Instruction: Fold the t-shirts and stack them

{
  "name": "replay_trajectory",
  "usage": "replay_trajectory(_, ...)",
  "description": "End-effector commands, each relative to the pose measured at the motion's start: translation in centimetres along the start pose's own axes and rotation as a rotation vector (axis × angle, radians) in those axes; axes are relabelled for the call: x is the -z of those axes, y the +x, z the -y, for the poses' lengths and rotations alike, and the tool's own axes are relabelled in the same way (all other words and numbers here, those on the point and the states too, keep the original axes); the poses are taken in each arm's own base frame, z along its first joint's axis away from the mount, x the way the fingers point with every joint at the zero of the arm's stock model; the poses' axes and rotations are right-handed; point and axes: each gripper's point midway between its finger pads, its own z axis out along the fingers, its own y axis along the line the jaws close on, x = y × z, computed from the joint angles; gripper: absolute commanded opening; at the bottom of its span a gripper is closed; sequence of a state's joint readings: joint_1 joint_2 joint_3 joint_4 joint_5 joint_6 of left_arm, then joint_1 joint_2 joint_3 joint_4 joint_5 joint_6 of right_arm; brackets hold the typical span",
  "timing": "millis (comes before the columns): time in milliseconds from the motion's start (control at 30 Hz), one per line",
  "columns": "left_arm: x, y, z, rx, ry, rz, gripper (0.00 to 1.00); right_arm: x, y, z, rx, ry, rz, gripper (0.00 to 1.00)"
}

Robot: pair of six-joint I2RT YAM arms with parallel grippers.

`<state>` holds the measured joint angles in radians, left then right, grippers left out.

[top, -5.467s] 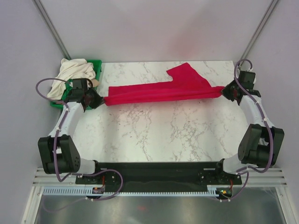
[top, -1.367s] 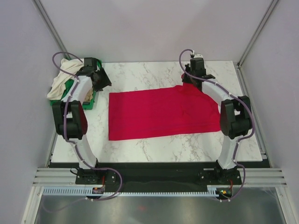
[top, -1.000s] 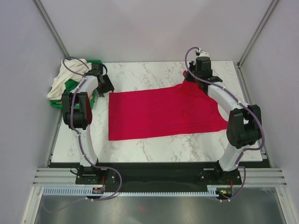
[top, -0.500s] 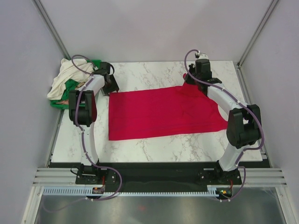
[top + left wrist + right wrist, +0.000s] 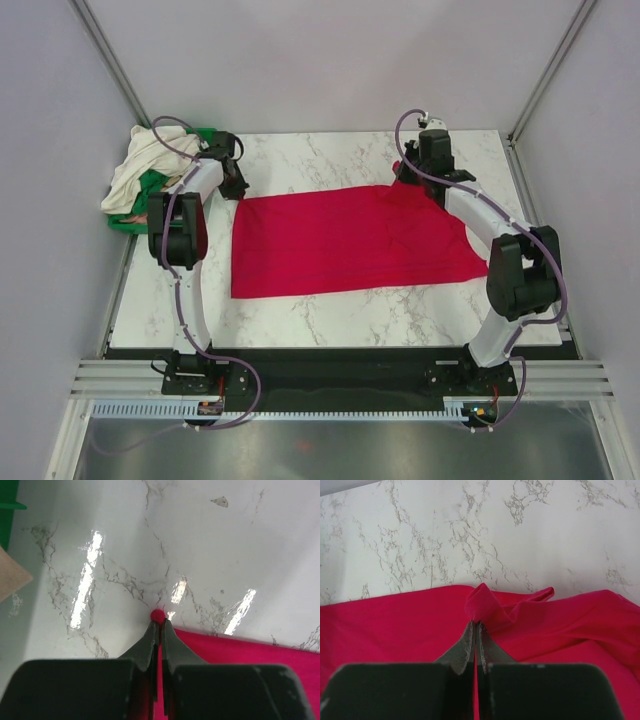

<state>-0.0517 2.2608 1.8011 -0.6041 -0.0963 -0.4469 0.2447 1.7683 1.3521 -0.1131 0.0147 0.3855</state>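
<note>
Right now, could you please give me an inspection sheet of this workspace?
Surface: white marble-patterned table top, glossy with grey veins.
Job's things: crimson-red fabric t-shirt spread flat mid-table; cream-white fabric heap piled on the tray.
Clutter: green plastic tray at the table's far left corner.
Grippers: left hand shut on the red shirt's far left corner; right hand shut on a raised fold at its far edge.
Cables: purple cables looping along both arms.
Surroundings: plain grey walls; metal frame rails at the wall corners and along the table's near side.
</note>
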Motion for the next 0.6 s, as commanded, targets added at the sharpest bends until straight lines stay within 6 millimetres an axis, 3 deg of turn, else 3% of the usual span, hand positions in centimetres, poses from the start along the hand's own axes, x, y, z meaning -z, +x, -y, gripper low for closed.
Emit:
replay_trajectory(0, 2.4, -1.7, 0.7, 0.000, 0.023, 0.060, 0.02, 3.0, -3.4, -1.1, 0.014, -0.027, 0.100, 0.00)
replay_trajectory(167, 6.6, -1.7, 0.0, 0.033, 0.027, 0.105, 0.02, 5.8, -3.2, 0.4, 0.009, 0.029, 0.138, 0.00)
replay_trajectory(200, 6.6, -0.6, -0.5, 0.038, 0.016, 0.086, 0.02, 6.3, -3.0, 0.6, 0.006, 0.038, 0.144, 0.00)
replay_trajectory(233, 7.1, -0.5, -0.7, 0.048, 0.015, 0.096, 0.02, 6.5, -1.7, 1.5, 0.001, 0.066, 0.127, 0.00)
replay_trajectory(267, 8.3, -0.8, -0.7, 0.055, 0.024, 0.122, 0.02, 7.5, -2.0, 1.6, -0.010, 0.070, 0.147, 0.00)
replay_trajectory(333, 8.6, 0.6, -1.6, 0.063, 0.015, 0.117, 0.02, 8.2, -0.1, 2.8, -0.015, 0.103, 0.128, 0.00)
replay_trajectory(367, 9.8, 0.1, -1.5, 0.071, 0.031, 0.151, 0.02, 9.2, -0.4, 3.1, -0.018, 0.116, 0.153, 0.00)
replay_trajectory(433, 10.0, 1.4, -2.1, 0.077, 0.023, 0.144, 0.02, 9.7, 1.2, 4.2, -0.026, 0.147, 0.137, 0.00)
replay_trajectory(467, 11.0, 1.0, -2.2, 0.083, 0.033, 0.170, 0.02, 10.3, 1.2, 4.5, -0.031, 0.162, 0.152, 0.00)
replay_trajectory(567, 11.5, 2.4, -2.8, 0.093, 0.033, 0.168, 0.02, 11.3, 2.3, 5.7, -0.041, 0.200, 0.151, 0.00)
